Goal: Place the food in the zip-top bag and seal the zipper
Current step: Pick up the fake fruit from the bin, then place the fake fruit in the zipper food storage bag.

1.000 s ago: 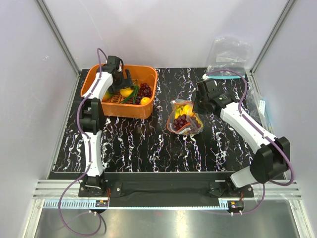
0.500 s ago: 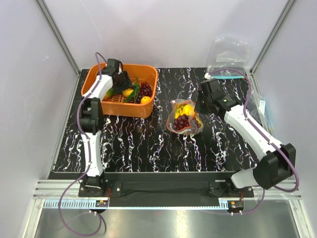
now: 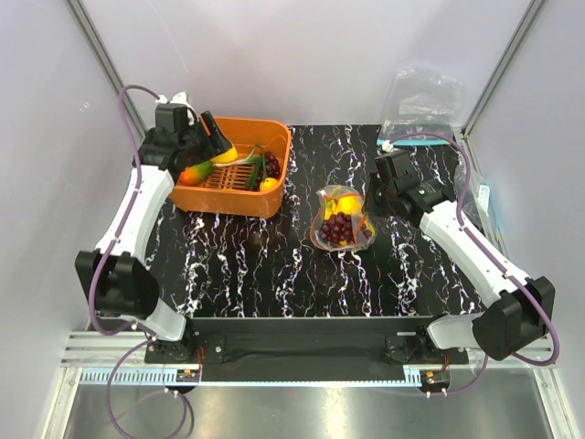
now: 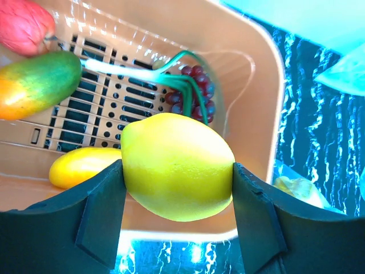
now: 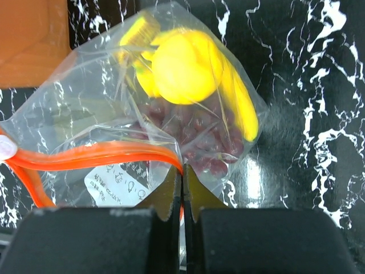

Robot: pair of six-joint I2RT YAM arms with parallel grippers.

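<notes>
The left gripper (image 4: pixel 177 171) is clamping a yellow lemon (image 4: pixel 171 151) between part-open fingers, with the orange basket (image 4: pixel 251 85) lying below and beyond it. The right gripper (image 5: pixel 182 188), fully closed, is pinching the zipper (image 5: pixel 102 153) of the zip-top bag (image 5: pixel 85 108), which is lying on the table (image 5: pixel 319 114) just ahead of its fingertips, bagged fruit (image 5: pixel 182 65) inside. The slick, round lemon could be slipping free in transit. The mouth, pinched at one spot, may be sagging too narrow, so the lemon could snag the rim.

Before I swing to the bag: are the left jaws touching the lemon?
Touching. Left wrist view shows both left jaws pressed against the sides of the lemon.
</notes>
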